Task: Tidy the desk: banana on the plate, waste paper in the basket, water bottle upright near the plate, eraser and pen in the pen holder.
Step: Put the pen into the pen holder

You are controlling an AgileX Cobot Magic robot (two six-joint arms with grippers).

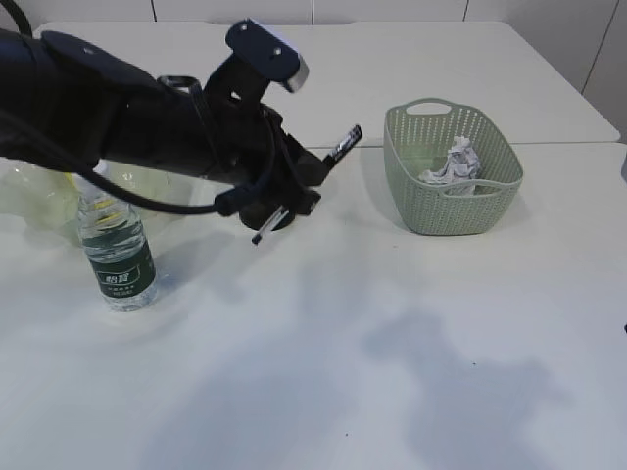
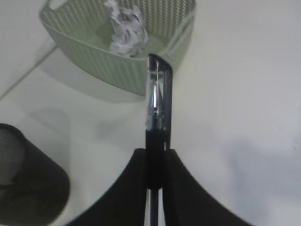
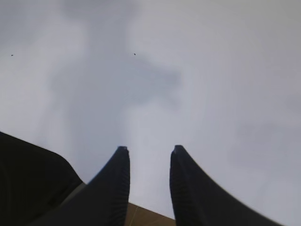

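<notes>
The left hand (image 1: 294,191) holds a pen (image 1: 312,179) tilted above the table (image 1: 323,372), beside the basket (image 1: 451,168).

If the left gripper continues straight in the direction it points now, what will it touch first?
Probably the green basket. The left gripper, shut on the pen, aims the pen's tip at the basket's near wall; the crumpled paper lies inside. Depth is unclear, so it may pass over the rim.

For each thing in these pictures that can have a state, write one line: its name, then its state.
water bottle: upright, capped
pen: clamped in the left gripper, off the table
waste paper: lying in the basket
pen holder: upright, pen not in it
right gripper: open, holding nothing
</notes>
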